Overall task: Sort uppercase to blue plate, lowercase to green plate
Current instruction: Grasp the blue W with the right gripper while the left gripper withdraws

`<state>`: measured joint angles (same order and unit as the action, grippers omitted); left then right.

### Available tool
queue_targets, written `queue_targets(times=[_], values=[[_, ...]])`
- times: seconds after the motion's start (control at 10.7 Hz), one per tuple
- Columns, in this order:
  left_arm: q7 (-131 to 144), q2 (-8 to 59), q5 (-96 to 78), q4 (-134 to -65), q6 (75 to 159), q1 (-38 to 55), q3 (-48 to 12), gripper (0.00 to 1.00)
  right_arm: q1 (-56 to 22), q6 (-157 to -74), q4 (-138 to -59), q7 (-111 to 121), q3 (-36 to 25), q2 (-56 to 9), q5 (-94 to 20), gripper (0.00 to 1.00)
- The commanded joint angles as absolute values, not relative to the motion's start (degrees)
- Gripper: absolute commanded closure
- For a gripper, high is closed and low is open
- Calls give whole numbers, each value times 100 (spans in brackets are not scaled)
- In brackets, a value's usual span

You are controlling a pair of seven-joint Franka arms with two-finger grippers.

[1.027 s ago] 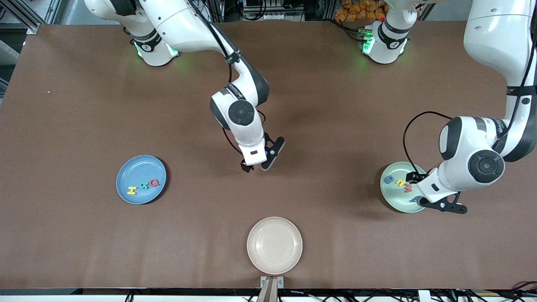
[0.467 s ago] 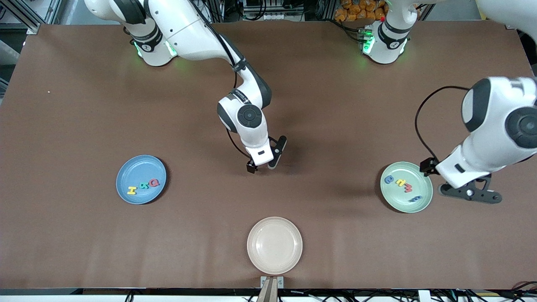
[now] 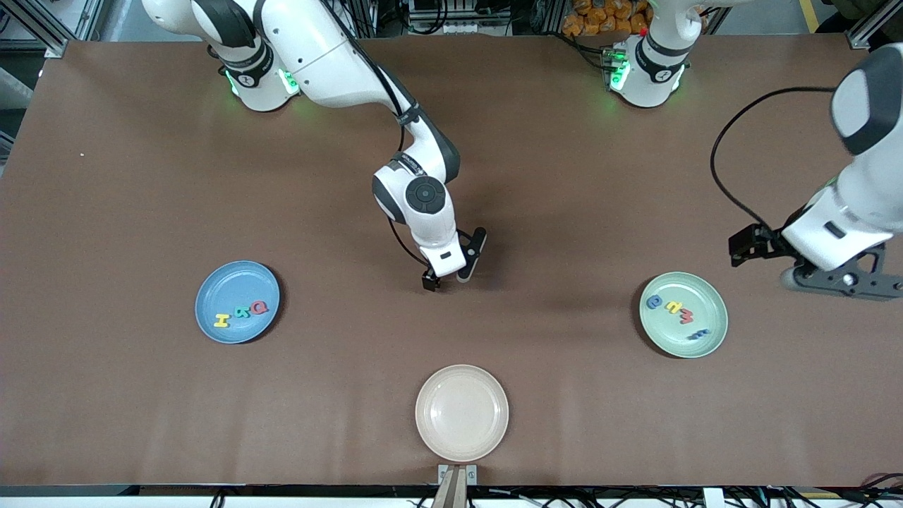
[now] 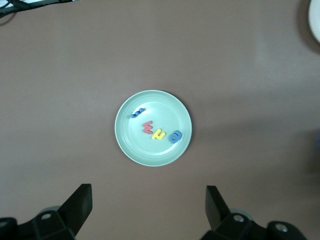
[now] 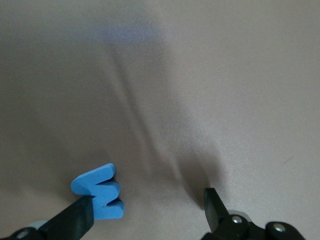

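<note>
The blue plate (image 3: 226, 279) holds three uppercase letters: a yellow H (image 3: 221, 320), a teal R (image 3: 242, 311) and a red Q (image 3: 260, 307). A blue M/W (image 5: 100, 196) lies on the bare table mid-table. My right gripper (image 3: 448, 273) (image 5: 150, 210) is low around it and open, one finger (image 5: 75, 217) against the letter's edge. The green plate (image 3: 670, 340) (image 4: 150, 152) carries the lowercase letters: a blue e (image 3: 654, 302), a yellow one (image 3: 672, 307), a red m (image 3: 686, 317) and another blue one (image 3: 698, 334). My left gripper (image 3: 843, 281) (image 4: 147, 200) hangs open and empty, high beside that plate.
A cream plate (image 3: 461, 413) with nothing in it sits near the front edge, nearer the camera than my right gripper. Its rim (image 4: 315, 20) shows at a corner of the left wrist view. Brown tabletop lies between the plates.
My left gripper has risen off the green plate and swung toward the left arm's end, leaving the blue letter on it. My right gripper has sunk lower mid-table.
</note>
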<state>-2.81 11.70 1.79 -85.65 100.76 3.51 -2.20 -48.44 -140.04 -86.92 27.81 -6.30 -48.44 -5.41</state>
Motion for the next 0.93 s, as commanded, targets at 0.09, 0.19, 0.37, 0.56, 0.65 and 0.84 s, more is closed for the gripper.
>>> queue_targets(times=[0.09, 0.19, 0.37, 0.56, 0.65, 0.84], values=[[-247, 651, -176, -8657, 9844, 474, -88, 0, -4913, -14036, -8648, 2830, -624, -4861, -501, 0], [-29, 581, -219, -8657, 9809, 492, -88, 0, -4913, -14001, -8640, 2830, -624, -4843, -501, 0], [158, 457, -255, -8657, 9730, 492, -9, 0, -4948, -14001, -8640, 2821, -615, -4834, -510, 0], [316, 352, -255, -8675, 9703, 510, -9, 0, -4957, -13983, -8640, 2821, -598, -4790, -510, 0], [316, 360, -255, -8675, 9694, 501, -9, 0, -4966, -13983, -8640, 2804, -554, -4790, -518, 0], [343, 404, -255, -8684, 9694, 527, -17, 0, -4966, -13975, -8640, 2786, -483, -4755, -519, 0]])
